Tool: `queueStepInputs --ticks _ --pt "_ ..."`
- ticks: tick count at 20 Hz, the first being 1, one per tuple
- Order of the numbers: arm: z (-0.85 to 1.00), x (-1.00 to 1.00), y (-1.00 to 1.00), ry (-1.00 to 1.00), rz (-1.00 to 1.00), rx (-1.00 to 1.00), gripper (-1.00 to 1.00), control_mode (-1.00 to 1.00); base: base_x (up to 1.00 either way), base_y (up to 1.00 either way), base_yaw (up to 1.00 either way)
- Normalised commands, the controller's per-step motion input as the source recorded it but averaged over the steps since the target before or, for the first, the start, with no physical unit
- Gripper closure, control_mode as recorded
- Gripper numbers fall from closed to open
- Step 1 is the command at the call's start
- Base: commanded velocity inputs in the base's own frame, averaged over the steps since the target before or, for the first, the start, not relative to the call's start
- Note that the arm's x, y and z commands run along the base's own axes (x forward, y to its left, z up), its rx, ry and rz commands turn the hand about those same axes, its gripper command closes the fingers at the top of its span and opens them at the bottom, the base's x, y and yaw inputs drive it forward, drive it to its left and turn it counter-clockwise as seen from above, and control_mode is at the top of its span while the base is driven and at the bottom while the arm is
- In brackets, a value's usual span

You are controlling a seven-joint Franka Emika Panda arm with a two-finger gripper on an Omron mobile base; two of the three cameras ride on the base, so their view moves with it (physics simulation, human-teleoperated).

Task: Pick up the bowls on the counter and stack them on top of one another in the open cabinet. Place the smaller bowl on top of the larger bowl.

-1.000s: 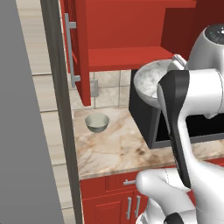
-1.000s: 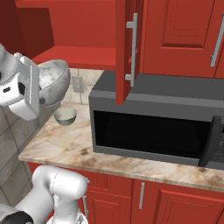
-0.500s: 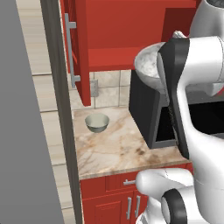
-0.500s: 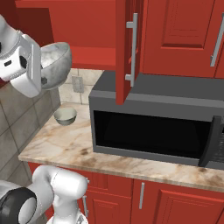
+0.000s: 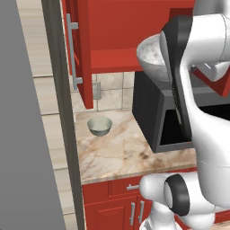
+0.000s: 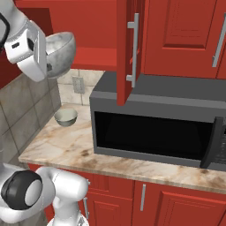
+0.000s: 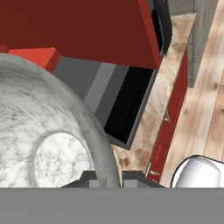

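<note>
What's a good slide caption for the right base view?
Gripper lifts the larger bowl toward the open cabinet; smaller bowl waits.

A kitchen corner with a beige tiled wall (image 5: 112, 87) holding a grey outlet (image 6: 78, 84), a black microwave (image 6: 154, 128), low red cabinets (image 6: 176, 205) with silver handles, and a wood-plank floor (image 7: 203, 100).

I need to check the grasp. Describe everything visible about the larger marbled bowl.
The larger bowl is wide, round, white-grey marbled and stone-like. It is held in the air, tilted, beside the open cabinet's red shelf and above the counter. The gripper is shut on its rim. Nothing else visibly touches it.
</note>
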Motion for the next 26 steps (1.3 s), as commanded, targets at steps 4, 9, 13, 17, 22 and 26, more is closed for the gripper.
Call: queueStepInputs --ticks 4,9,13,17,22,26 --pt "0.01 0.21 -0.01 -0.03 0.0 0.02 1.0 -1.0 0.0 0.0 0.0" --pt "0.0 0.21 0.0 -0.06 0.0 0.01 1.0 -1.0 0.0 0.0 0.0" --pt "0.0 0.22 0.0 -0.07 0.0 0.01 1.0 -1.0 0.0 0.0 0.0" --pt "-0.04 0.35 0.0 -0.02 -0.02 0.01 1.0 -1.0 0.0 0.0 0.0" --pt "-0.03 0.43 0.0 0.0 -0.01 0.03 1.0 -1.0 0.0 0.0 0.0" --pt "0.0 0.4 0.02 0.0 -0.01 0.04 1.0 -1.0 0.0 0.0 0.0"
